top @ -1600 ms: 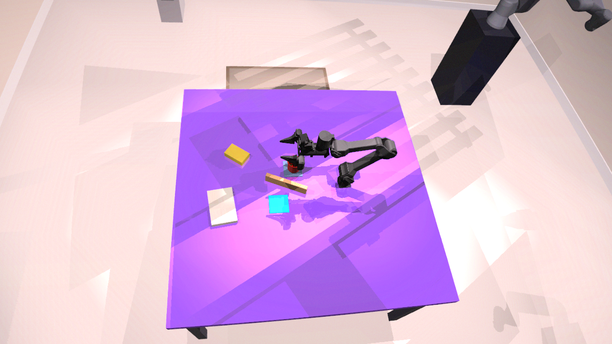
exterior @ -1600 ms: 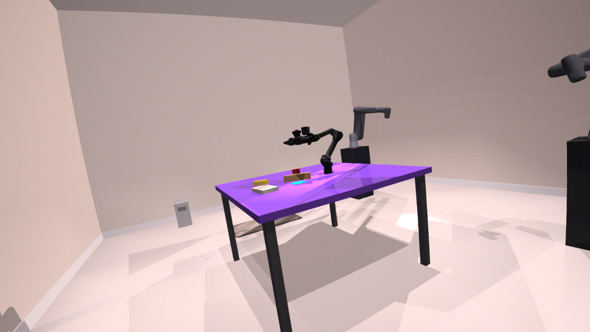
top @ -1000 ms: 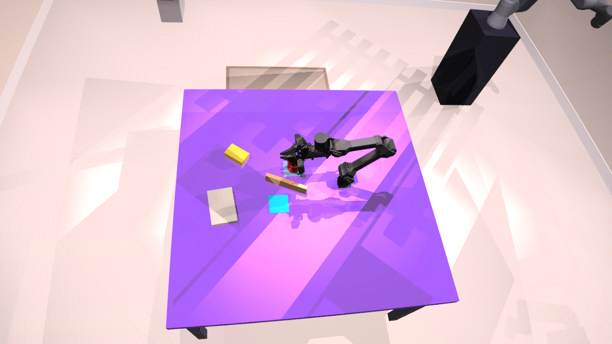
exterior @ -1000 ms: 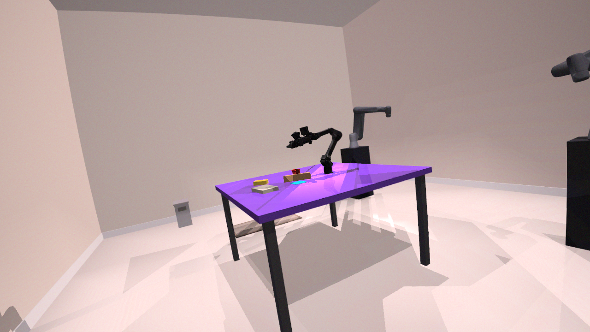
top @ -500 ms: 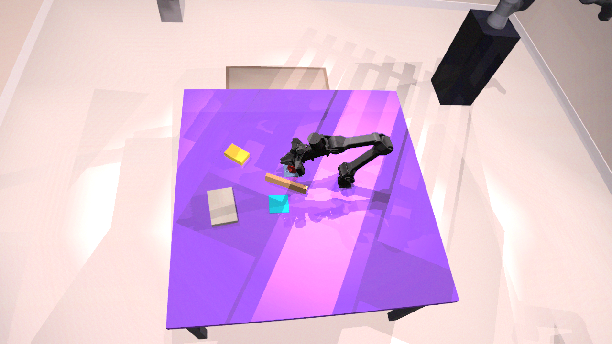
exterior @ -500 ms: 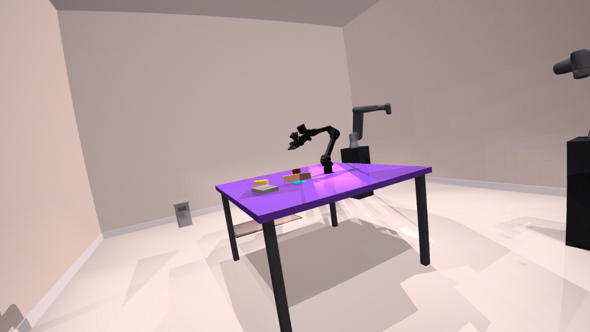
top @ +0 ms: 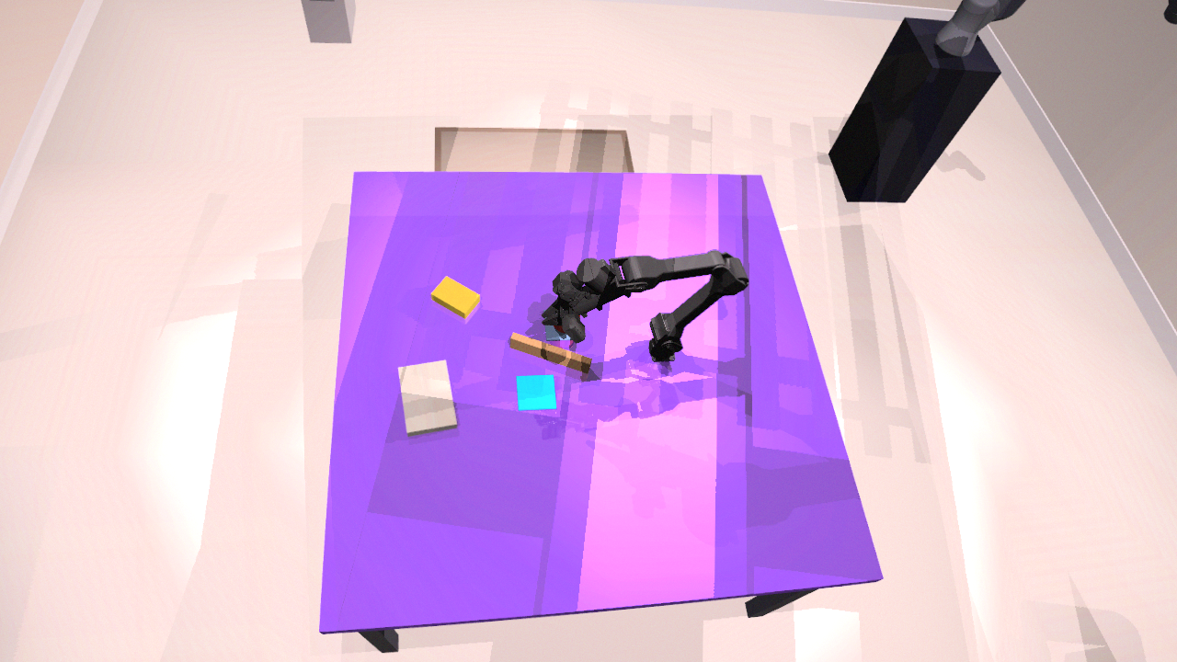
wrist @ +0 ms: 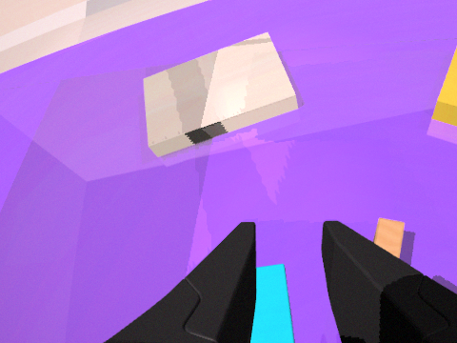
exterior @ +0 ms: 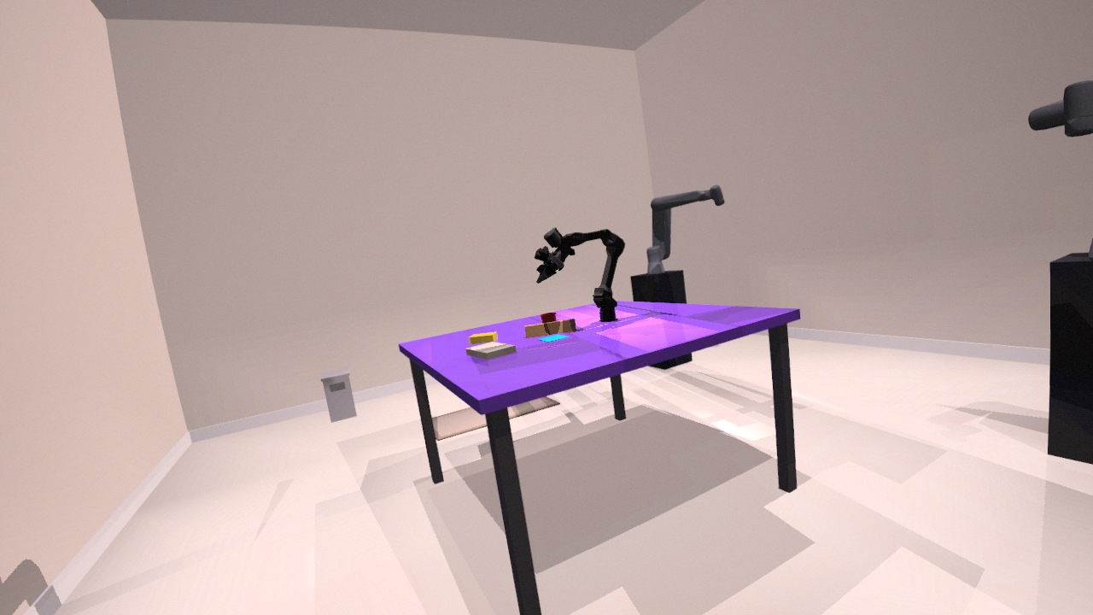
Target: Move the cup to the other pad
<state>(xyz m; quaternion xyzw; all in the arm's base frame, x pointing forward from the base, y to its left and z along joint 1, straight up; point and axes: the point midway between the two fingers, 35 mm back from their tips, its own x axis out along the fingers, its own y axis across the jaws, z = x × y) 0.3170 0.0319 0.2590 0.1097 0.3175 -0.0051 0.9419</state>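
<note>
The red cup [exterior: 547, 317] stands upright on the table behind the wooden bar. In the top view the gripper hides most of it, and a pale blue pad [top: 550, 336] shows under it. No marbles can be made out. The bright cyan pad [top: 536, 393] [exterior: 553, 337] [wrist: 272, 305] lies bare on the other side of the bar. My gripper [top: 562, 326] [exterior: 540, 279] [wrist: 288, 235] is high above the cup, tilted down, partly open with a narrow gap and nothing between the fingers. The cup is outside the wrist view.
A wooden bar [top: 531, 345] [exterior: 538, 330] [wrist: 390, 233] lies between the two pads. A flat whitish block [top: 428, 397] [exterior: 491, 350] [wrist: 233, 90] lies to the left of the cyan pad in the top view. A yellow block [top: 454, 296] [exterior: 482, 337] [wrist: 447, 109] lies farther back on the left.
</note>
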